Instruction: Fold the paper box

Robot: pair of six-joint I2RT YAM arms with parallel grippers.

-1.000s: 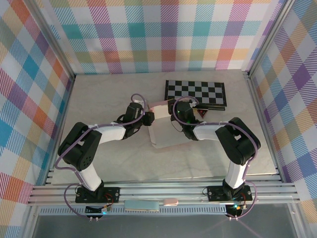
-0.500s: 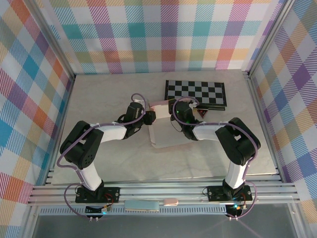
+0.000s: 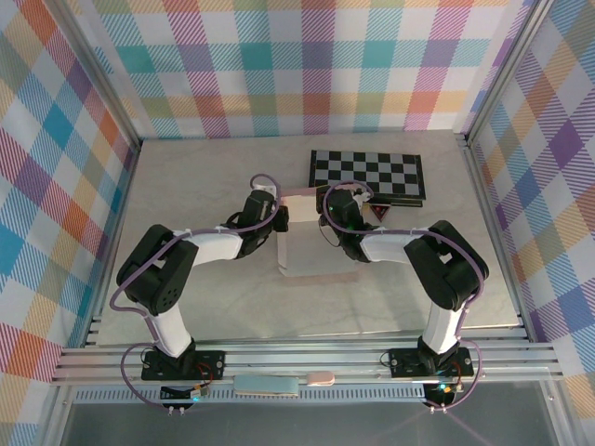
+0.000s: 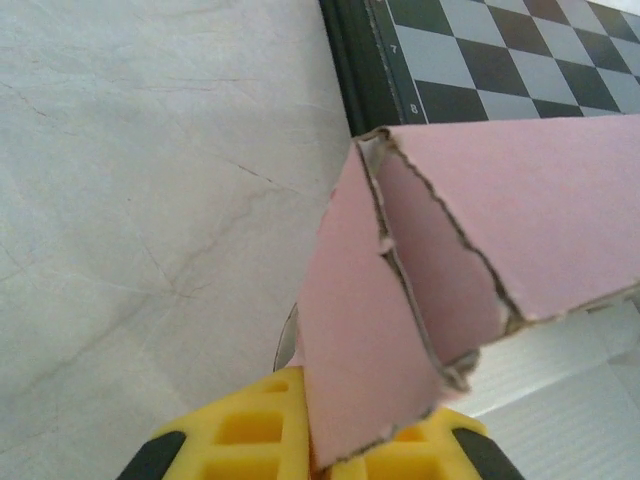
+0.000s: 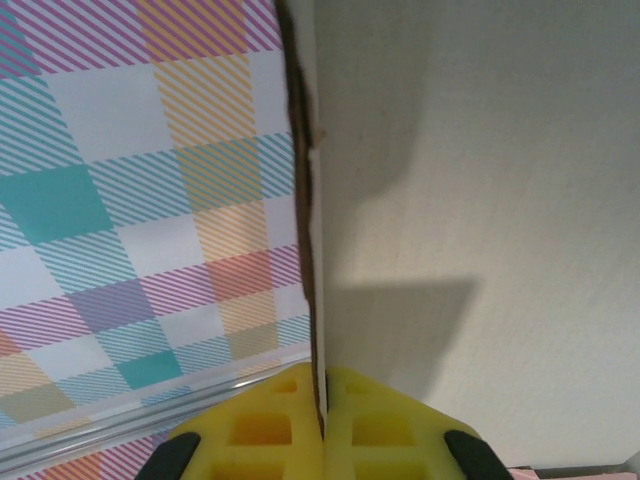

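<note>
While both arms are clamping it from either side, the paper box [image 3: 299, 255] is sitting half formed on the tabletop [image 3: 195, 186], around the middle and toward the far edge. Its base is lying flat while its far end is standing up between the two grippers. In the left wrist view the pink card [image 4: 500, 220] is rising as folded panels meeting at a ragged corner, with torn-looking edges. The left gripper [image 3: 281, 216] is gripping a pink flap, its yellow fingertips [image 4: 240, 440] pressing together on the lower edge of the card. The right gripper [image 3: 325, 213] is likewise pinching a panel edge-on, the thin brown edge [image 5: 305, 200] running straight up from between its closed yellow fingertips [image 5: 375, 430]. Just beyond the box, the black-and-grey checkerboard [image 3: 367, 175] is lying flat near the far edge, its near left corner [image 4: 370, 90] showing right behind the raised card. Plaid walls [image 3: 279, 65] are enclosing the tabletop.
</note>
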